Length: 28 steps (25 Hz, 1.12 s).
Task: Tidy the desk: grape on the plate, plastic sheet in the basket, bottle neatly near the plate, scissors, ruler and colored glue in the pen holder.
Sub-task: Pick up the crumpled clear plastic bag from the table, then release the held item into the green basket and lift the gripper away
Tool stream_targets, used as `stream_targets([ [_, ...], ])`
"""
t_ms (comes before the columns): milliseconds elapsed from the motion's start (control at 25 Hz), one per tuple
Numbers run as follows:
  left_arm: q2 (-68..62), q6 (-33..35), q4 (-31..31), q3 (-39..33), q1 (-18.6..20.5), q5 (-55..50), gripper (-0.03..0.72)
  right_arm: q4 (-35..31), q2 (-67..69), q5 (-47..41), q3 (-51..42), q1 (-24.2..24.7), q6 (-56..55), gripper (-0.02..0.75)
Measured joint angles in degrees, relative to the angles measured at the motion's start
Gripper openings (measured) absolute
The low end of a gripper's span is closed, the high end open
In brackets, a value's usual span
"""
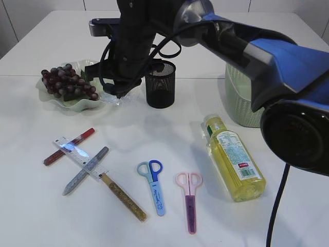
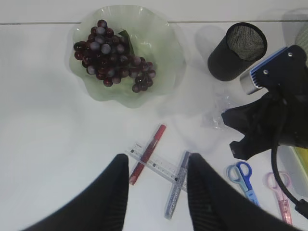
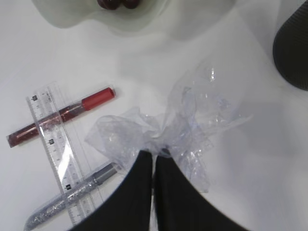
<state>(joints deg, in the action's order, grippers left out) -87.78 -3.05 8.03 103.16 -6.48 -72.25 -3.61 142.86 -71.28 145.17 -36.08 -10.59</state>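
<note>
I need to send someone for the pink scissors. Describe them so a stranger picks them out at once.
Start at the yellow bottle lying on its side at the table's front right. Just to its left lie two pairs of scissors, handles away from the front edge. The pink scissors are the pair nearer the bottle, with pale pink loops and a magenta sheath, while the blue scissors are light blue.
</note>
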Motion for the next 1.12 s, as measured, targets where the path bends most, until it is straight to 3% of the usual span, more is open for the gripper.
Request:
stream_targets([
  [280,0.0,0.0,0.0,0.0,0.0,0.0,0.298,-0.2,-4.2,-0.1,-2.2,0.0,0.4,0.015],
  [800,0.0,0.0,0.2,0.0,0.0,0.0,0.298,4.1,-17.2,-0.2,-20.5,0.9,3.2,0.015],
  [1120,0.0,0.0,0.3,0.0,0.0,0.0,0.298,3.6,-20.3,-0.2,-21.4,9.9,3.7,0.015],
])
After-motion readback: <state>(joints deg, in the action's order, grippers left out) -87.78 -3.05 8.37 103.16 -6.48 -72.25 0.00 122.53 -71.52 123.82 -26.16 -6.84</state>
